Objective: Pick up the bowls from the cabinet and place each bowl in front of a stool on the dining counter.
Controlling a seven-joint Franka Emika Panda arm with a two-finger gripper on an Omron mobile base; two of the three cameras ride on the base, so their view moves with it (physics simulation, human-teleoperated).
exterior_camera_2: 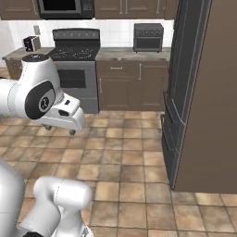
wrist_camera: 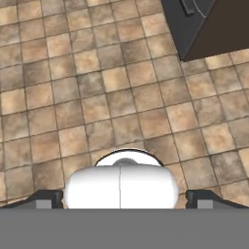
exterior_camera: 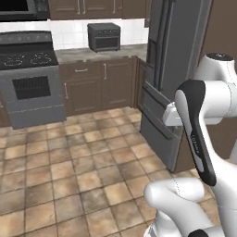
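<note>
Brown-and-tan tiled floor (exterior_camera: pixel 78 171) takes the lower half of both base views and most of the hand view. Nothing lies on it.

Tall dark grey refrigerator (exterior_camera_2: pixel 185 92) stands at right in the right base view, right of centre in the left base view; its lower corner cuts the upper right of the hand view.

Dark brown base cabinets with small handles (exterior_camera_2: pixel 132 85) run along the far wall under a grey marbled bench (exterior_camera_2: pixel 134 54). These are mostly door cupboards, not the wall cabinet of the task.

Grey steel range with black cooktop (exterior_camera: pixel 30 78), upper left of the left base view. Small dark grey toaster oven (exterior_camera: pixel 104 37) sits on the bench, top centre.

White arm folded close over its base, hand aimed at the floor. Judgement: a carry posture for driving, not a reach.

Pincer (wrist_camera: pixel 124 197): two dark tips at the bottom corners of the hand view, spread wide, nothing between them.

Task things: no bowls and no dining bench in these views; I cannot say where they stand. Dark upper doors (exterior_camera: pixel 92 7) line the top edge; whether one is the task's cabinet I cannot tell.

Judgement: task at its start; the base must first drive to the cabinet.
</note>
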